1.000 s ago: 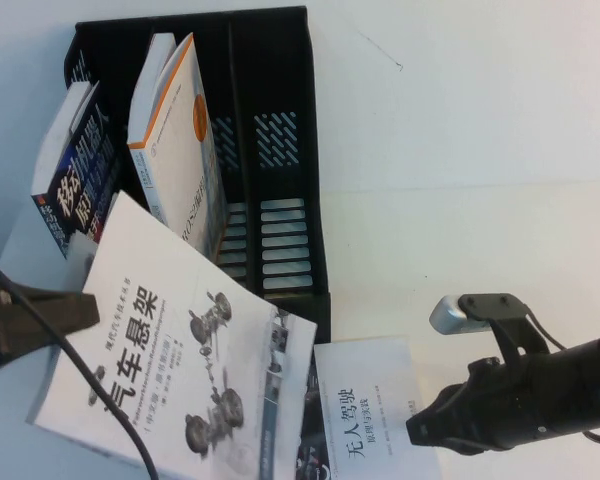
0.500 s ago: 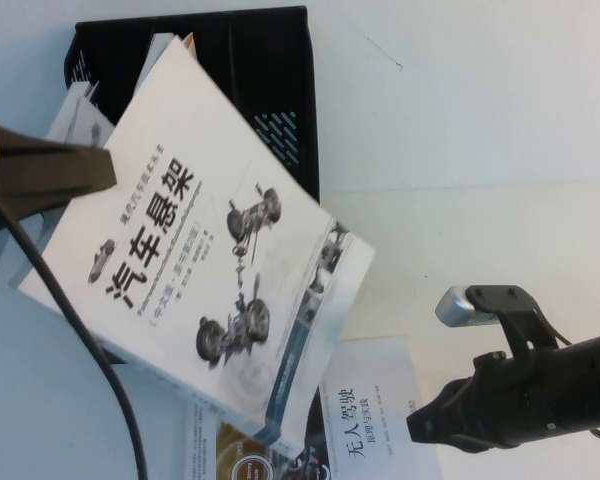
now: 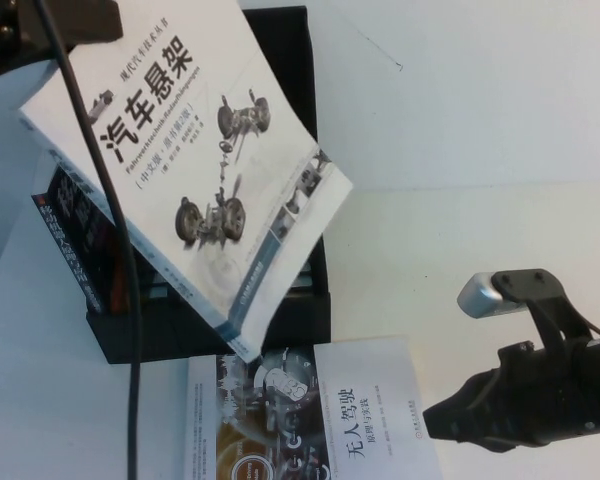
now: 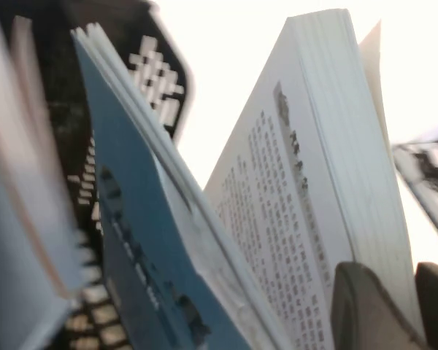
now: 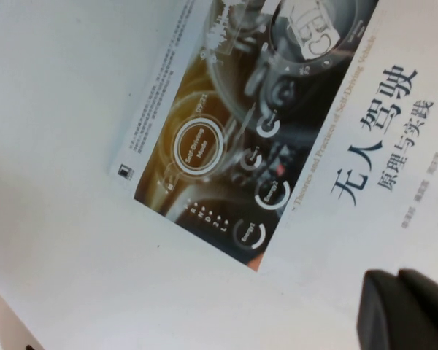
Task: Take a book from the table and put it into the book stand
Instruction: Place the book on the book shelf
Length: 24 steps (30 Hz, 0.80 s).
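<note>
My left gripper point(image 3: 50, 25) is at the far left, shut on the top corner of the book point(image 3: 200, 150), the pale paperback with the car-chassis drawing and teal spine. It holds the book tilted in the air over the black book stand point(image 3: 298, 290), hiding most of the compartments. In the left wrist view the fingers point(image 4: 365, 306) clamp the book's page block point(image 4: 328, 146), with the stand's vented back point(image 4: 153, 65) behind. My right gripper point(image 3: 442, 420) is shut and empty, low at the right, over the white half of another book.
The half-dark-photo, half-white book point(image 3: 320, 410) lies flat on the white table point(image 3: 480, 150) in front of the stand; it also shows in the right wrist view point(image 5: 277, 146). A dark-covered book point(image 3: 70, 230) stands in the stand's left compartment. A black cable point(image 3: 130, 330) hangs from the left arm.
My left gripper has lifted the book up and away from the table's near left to above the stand. The half-photo book beneath is now uncovered. The right arm has barely shifted.
</note>
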Tool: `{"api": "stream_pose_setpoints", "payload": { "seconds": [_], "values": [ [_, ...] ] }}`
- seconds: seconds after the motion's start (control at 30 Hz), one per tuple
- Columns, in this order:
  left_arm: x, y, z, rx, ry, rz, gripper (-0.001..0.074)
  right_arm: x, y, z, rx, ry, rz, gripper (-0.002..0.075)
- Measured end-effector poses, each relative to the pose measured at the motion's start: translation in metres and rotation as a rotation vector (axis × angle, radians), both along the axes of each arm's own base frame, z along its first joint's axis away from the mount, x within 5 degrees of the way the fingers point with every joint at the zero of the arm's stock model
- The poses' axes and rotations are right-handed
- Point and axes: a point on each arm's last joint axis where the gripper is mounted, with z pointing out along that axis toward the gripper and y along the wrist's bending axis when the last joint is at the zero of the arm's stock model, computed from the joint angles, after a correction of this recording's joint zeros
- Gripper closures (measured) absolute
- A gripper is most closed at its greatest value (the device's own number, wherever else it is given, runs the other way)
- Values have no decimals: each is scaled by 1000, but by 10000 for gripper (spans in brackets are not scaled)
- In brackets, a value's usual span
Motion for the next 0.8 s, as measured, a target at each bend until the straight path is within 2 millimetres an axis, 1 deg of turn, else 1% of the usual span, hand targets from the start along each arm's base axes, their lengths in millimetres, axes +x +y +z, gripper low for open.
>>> {"api": "stream_pose_setpoints", "payload": {
  "seconds": [0.2, 0.47, 0.63, 0.8],
  "values": [
    [34, 3, 5, 52, 31, 41, 632, -8, -4, 14, -1, -34, 2, 726],
    [74, 2, 9, 4, 49, 93, 632, -10, -4, 18, 8, -24, -6, 726],
    [88, 0, 7, 45, 59, 165, 633, -10, -5, 17, 8, -22, -7, 726],
    [91, -8, 5, 84, 51, 211, 633, -10, -5, 17, 6, -22, -6, 726]
  ]
}}
